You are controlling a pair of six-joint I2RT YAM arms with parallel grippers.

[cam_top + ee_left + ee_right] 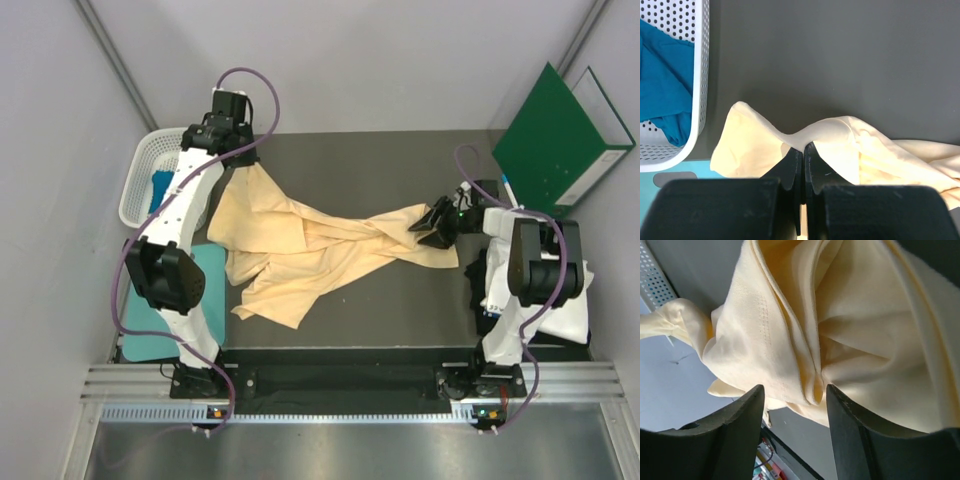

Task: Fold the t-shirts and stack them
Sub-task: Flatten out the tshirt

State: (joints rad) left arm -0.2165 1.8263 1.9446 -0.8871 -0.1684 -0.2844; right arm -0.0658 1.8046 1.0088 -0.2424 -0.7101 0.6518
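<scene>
Peach-yellow cloth t-shirt lies crumpled across the dark table from above. Left wrist: my left pincer is clenched on a twisted corner. Right wrist: my right pincer straddles a fold; I cannot tell whether it bites. Pulling now could slip it free or tighten the twist.

1. Left arm: extended forward from its base on the near left. The elbow is bent low near the base and the wrist is at the far end of the reach.
2. Left end effector: jaws fully closed, fingertips pointing down, pinching a raised ridge of the peach-yellow t-shirt.
3. Right arm: folded compactly above its base, with the wrist turned inward to the left.
4. Right end effector: aimed left, jaws partly apart. The fingers straddle a bunched fold of the same t-shirt.
</scene>
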